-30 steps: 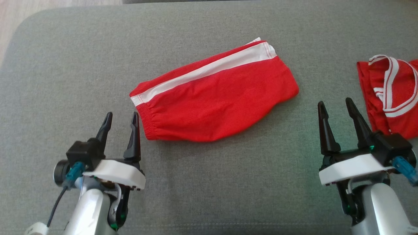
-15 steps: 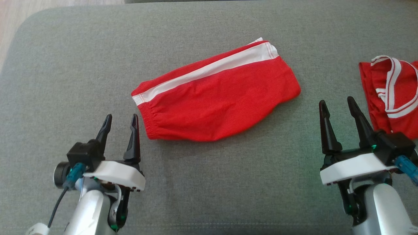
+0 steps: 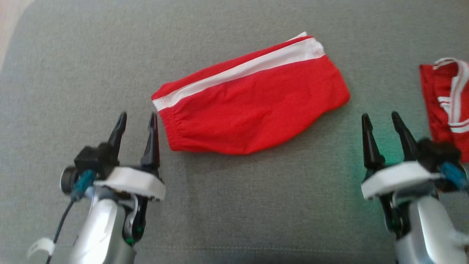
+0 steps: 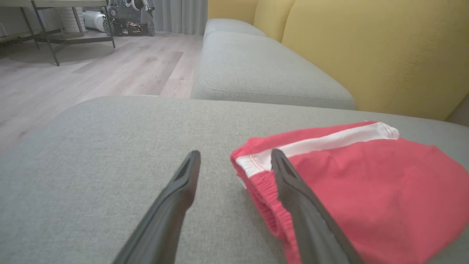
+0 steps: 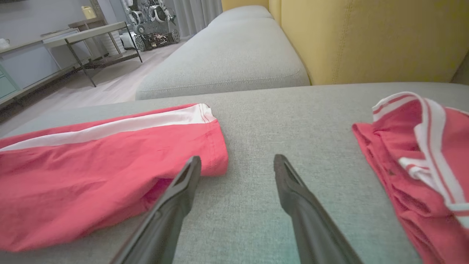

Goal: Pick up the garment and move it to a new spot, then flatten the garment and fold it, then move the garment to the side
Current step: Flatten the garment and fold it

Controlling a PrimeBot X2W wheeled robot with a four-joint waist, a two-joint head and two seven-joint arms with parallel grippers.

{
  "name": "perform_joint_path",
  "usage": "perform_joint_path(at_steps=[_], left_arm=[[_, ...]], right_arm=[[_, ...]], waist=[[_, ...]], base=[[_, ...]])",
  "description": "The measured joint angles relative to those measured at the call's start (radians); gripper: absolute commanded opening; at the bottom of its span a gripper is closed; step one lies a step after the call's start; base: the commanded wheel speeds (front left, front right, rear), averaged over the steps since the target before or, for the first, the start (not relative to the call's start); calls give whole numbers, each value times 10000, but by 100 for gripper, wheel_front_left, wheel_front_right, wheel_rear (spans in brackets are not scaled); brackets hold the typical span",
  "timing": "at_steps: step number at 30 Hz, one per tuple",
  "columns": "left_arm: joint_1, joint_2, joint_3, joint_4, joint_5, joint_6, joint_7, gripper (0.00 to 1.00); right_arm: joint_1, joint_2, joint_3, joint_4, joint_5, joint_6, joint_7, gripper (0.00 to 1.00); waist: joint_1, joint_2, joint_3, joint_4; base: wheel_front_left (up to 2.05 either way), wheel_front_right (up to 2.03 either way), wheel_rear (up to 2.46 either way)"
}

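- Two grippers sit nearest the robot, one on each arm, both above the grey seat cushion.
- The left gripper has its two dark fingers spread wide with nothing between them. Its inner finger stands just beside the elastic waistband end of the garment; whether it touches the cloth cannot be told.
- The right gripper is likewise spread wide and empty, over bare cushion between the two red pieces of clothing.
- There are two red garments on the cushion. The garment, a pair of red shorts, lies folded flat in the middle of the seat, between the two grippers and a little beyond them. It has one white stripe along its far edge, and it slants with the hem end farther away, on the robot's right.
- The second red garment, trimmed with white bands, lies crumpled near the right gripper, well apart from the shorts.
- Beyond this seat, the left wrist view shows two more grey seat cushions in a row, backed by yellow back cushions.
- Farthest off are a pale wooden floor, one metal-legged table and one wheeled machine.
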Motion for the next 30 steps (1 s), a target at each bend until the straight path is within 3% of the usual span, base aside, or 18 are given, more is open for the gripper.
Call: perform_joint_path(at_steps=[8, 14, 19, 20, 21, 22, 30], left_arm=[[-466, -205, -213, -36, 0, -102, 0, 100], [-484, -332, -228, 10, 0, -196, 0, 100], [-492, -351, -224, 86, 0, -265, 0, 100], [-493, -359, -224, 98, 2, -267, 0, 100], [-501, -366, -224, 125, 2, -272, 0, 100], [-510, -374, -224, 132, 4, -272, 0, 100], [-521, -418, -201, 130, 59, -351, 0, 100]], right_arm=[[-2317, -203, 454, 2556, 100, 0, 94, 100], [-3660, -291, 359, 4748, -71, 0, 1020, 100], [-4703, -290, 545, 5705, 232, 0, 1565, 100], [-4821, -290, 633, 5885, 322, 0, 1678, 75], [-4912, -290, 729, 5981, 447, 0, 1730, 22], [-4973, -293, 807, 6063, 554, 0, 1732, 0], [-4974, -242, 1185, 6335, 1312, 0, 1110, 0]], waist=[[0, 0, 436, 468], [0, 0, 644, 758], [0, 0, 691, 809], [0, 0, 690, 803], [0, 0, 687, 795], [0, 0, 683, 788], [0, 0, 606, 659]], base=[[0, 0, 0], [0, 0, 0], [0, 0, 0], [0, 0, 0], [0, 0, 0], [0, 0, 0], [0, 0, 0]])
